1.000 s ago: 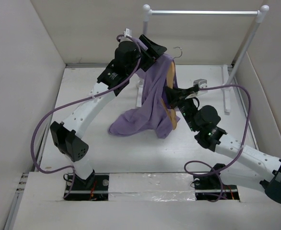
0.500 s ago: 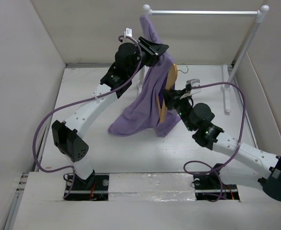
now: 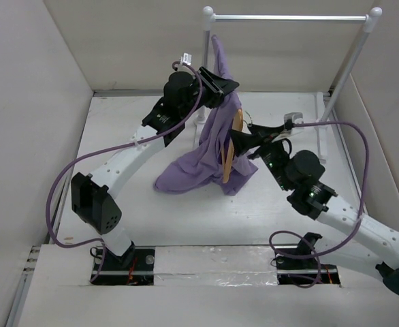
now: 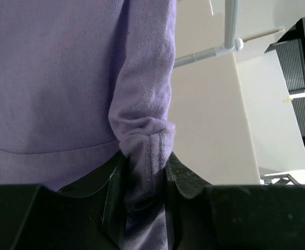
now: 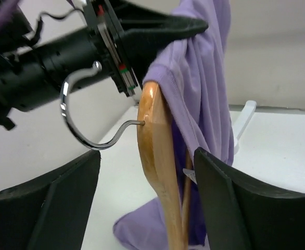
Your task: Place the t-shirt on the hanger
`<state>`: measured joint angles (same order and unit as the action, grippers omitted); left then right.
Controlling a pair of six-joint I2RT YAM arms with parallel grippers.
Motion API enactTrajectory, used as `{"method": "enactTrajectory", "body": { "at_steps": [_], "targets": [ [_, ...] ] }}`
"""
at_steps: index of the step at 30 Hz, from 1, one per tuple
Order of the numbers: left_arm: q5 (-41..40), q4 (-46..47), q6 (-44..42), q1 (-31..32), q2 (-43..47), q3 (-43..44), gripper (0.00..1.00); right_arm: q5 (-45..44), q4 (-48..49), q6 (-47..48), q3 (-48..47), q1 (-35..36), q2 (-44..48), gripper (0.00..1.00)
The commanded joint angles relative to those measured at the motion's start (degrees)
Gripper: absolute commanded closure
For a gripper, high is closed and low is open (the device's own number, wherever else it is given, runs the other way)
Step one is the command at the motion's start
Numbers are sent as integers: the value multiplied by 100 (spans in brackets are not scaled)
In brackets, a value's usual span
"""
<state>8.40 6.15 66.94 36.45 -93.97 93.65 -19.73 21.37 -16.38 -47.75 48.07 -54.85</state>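
The lavender t-shirt (image 3: 210, 146) hangs in a long drape from my left gripper (image 3: 227, 83), its lower end pooled on the table. In the left wrist view that gripper (image 4: 144, 166) is shut on a bunched hem of the t-shirt (image 4: 64, 73). The tan wooden hanger (image 3: 230, 146) stands on end, partly inside the shirt. My right gripper (image 3: 252, 137) is open beside it. In the right wrist view the hanger (image 5: 160, 172) stands between the wide-apart fingers of that gripper (image 5: 147, 156) with gaps on both sides. Its metal hook (image 5: 82, 122) points left, and the t-shirt (image 5: 204, 78) drapes over its top.
A white garment rack (image 3: 288, 18) with a metal rail stands at the back right, its foot (image 3: 322, 129) on the table. White walls (image 3: 36, 102) close in the table on the left, back and right. Purple cables (image 3: 84, 163) loop along both arms.
My left gripper has shut on the shirt. My right gripper has opened off the hanger, and the right arm has shifted slightly right.
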Motion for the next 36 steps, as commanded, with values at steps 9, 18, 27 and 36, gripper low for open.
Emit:
{"method": "enactTrajectory", "body": {
  "at_steps": [9,18,27,36],
  "targets": [
    [583,756,381,-217,582,-4,100,-277,-1862,-794,625,-96,1424,100],
    [777,703,443,-375,749,-75,100,205,-3217,-709,662,-334,478,44],
    [979,817,592,-428,881,-303,100,346,-2462,-164,662,-605,-271,34],
    [1032,844,671,-533,1100,-584,100,486,-2198,399,204,-712,-1195,43]
  ]
}}
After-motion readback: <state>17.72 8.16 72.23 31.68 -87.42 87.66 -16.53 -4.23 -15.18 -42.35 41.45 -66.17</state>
